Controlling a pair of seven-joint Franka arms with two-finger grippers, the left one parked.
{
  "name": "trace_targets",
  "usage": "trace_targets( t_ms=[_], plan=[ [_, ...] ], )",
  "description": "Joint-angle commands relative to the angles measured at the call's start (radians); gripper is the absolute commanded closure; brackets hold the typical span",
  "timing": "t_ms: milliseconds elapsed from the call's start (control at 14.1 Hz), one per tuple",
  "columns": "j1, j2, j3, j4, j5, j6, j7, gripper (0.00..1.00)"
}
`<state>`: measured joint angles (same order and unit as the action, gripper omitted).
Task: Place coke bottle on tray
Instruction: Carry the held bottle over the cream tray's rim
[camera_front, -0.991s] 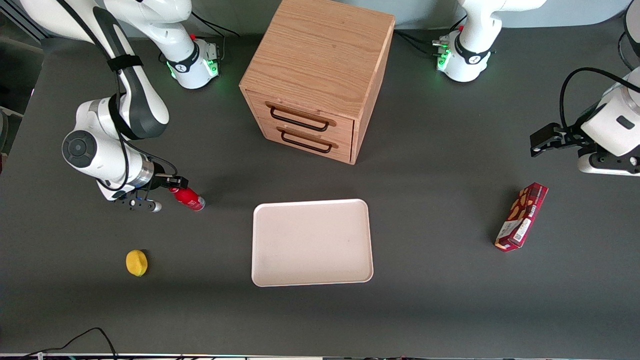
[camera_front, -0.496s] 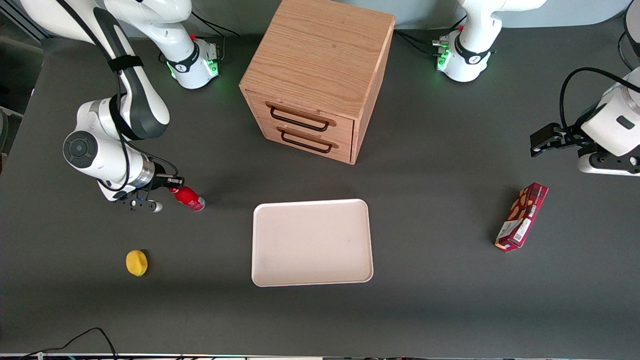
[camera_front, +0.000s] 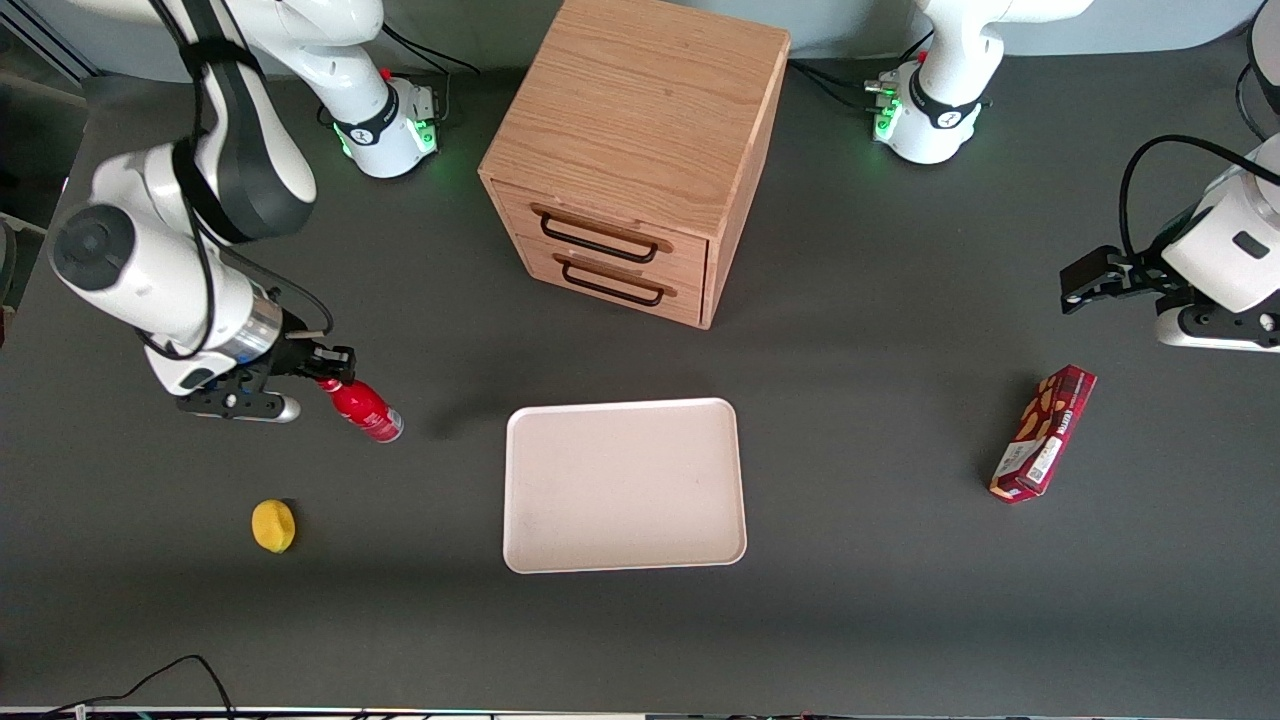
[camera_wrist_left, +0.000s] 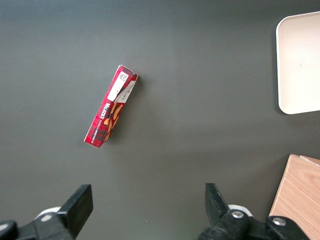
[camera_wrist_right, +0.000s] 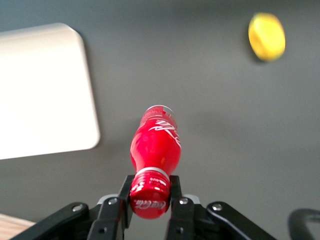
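Coke bottle (camera_front: 361, 411) first, front view: it's mid-left of frame, hanging tilted from the gripper (camera_front: 330, 372), silvery base pointing down toward the tray (camera_front: 624, 485). You've got it by the cap end only, so expect it to swing. Looks small, light, hard and glossy, so prob slippery; a cap pinch lets it pivot, so go gently. Tray sits centre-bottom of frame, bare, low rim, well apart from the bottle. Open table (camera_front: 450, 620) between them, nothing in the lane. Drawer cabinet (camera_front: 630, 160) is upper centre, farther from the camera than the tray; keep the arm's elbow off it. Lemon-yellow object (camera_front: 273, 525) sits lower left, nearer the camera, out of your path. Snack box (camera_front: 1043, 432) is way off at the parked arm's end, no issue.

Left wrist view: only the snack box (camera_wrist_left: 110, 111), a tray corner (camera_wrist_left: 300, 65) and a bit of cabinet (camera_wrist_left: 300, 200). No bottle here.

Right wrist view: jaws closed tight on the bottle (camera_wrist_right: 155, 150) at the cap, gripper (camera_wrist_right: 149, 197) squeezing both sides. Tray (camera_wrist_right: 42, 90) rounded corner close beside the bottle's base, yellow object (camera_wrist_right: 267, 36) well apart. Clear the rim, then lower base-first; it's prob tippy upright.
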<state>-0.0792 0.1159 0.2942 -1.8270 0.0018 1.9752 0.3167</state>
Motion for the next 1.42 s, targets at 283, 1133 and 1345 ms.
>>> trace_targets(
  t_ms=[283, 1133, 1345],
  plan=[
    [0.122, 0.267, 0.04, 0.453, 0.012, -0.053, 0.082, 1.0],
    [0.297, 0.64, -0.076, 0.696, 0.009, 0.023, 0.11, 1.0],
    [0.3, 0.666, -0.087, 0.698, 0.009, 0.063, 0.108, 1.0]
  ],
)
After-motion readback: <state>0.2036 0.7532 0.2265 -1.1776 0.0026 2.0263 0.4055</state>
